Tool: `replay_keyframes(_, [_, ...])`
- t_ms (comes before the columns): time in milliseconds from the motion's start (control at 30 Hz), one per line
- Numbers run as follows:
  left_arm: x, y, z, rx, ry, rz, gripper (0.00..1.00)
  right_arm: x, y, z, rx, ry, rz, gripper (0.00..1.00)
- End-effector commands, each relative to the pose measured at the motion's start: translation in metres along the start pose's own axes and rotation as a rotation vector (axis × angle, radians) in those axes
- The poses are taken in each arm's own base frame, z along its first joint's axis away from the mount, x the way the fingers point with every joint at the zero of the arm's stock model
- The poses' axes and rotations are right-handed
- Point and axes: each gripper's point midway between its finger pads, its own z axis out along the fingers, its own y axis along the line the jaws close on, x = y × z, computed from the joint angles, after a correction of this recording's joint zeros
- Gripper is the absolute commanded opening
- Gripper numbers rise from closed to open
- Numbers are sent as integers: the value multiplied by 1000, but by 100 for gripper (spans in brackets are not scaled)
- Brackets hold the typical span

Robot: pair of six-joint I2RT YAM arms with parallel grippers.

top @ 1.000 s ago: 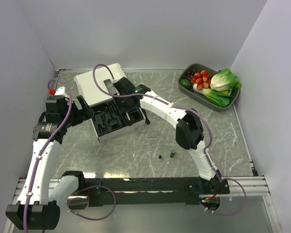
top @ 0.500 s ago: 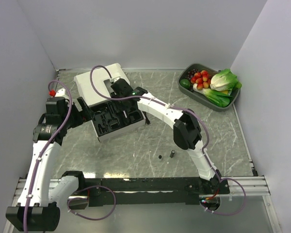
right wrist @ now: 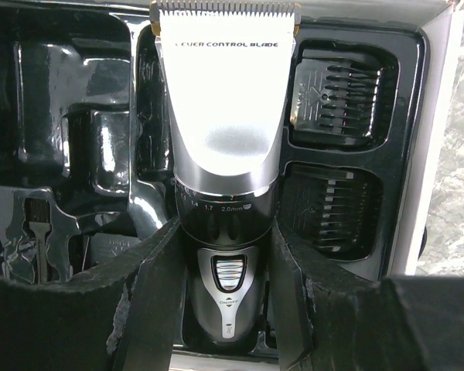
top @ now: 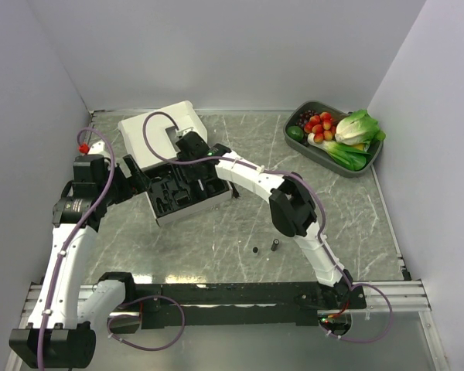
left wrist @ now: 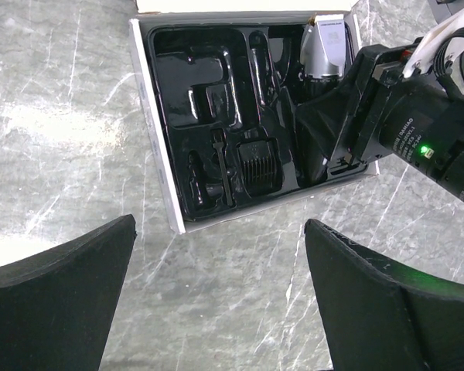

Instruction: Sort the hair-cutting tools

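The hair clipper (right wrist: 226,116), black with a silver blade head, lies in its slot in the black moulded tray (right wrist: 77,100). My right gripper (right wrist: 224,226) is down over the tray with its fingers (right wrist: 151,294) pressed against both sides of the clipper's body. Its silver head also shows in the left wrist view (left wrist: 325,46). Black comb attachments (right wrist: 336,97) sit in the tray's pockets. Two tiny black cylindrical bits (top: 256,250) (top: 275,244) stand on the table near the front. My left gripper (left wrist: 219,232) is open and empty, just off the tray's edge.
The tray sits in a white box (top: 151,131) at the back left. A grey tray of vegetables and fruit (top: 322,153) stands at the back right. The right arm (top: 294,205) reaches across the middle of the table. White walls enclose the table.
My right gripper has moved a little to the left and lower over the tray. The left arm has not moved.
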Motion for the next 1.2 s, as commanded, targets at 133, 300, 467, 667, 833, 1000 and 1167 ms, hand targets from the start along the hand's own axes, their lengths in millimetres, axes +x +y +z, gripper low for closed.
replay_keyframes(133, [3,-3,1,12,23,11,97,0,0,19,14,-30,27,33])
replay_keyframes(300, [7,-1,3,14,29,7,97,7,-1,25,22,-8,32,48])
replay_keyframes(467, [8,1,3,7,27,12,97,3,2,21,14,-21,33,62])
replay_keyframes(667, [6,1,3,8,17,14,97,-20,1,-3,1,-78,42,73])
replay_keyframes(833, [6,2,3,3,13,17,97,-38,-3,-39,-5,-133,52,73])
replay_keyframes(1000, [7,2,4,6,10,15,97,-41,-16,-92,-8,-174,65,74])
replay_keyframes(1167, [8,3,8,9,4,14,97,-11,-41,-137,44,-125,64,74])
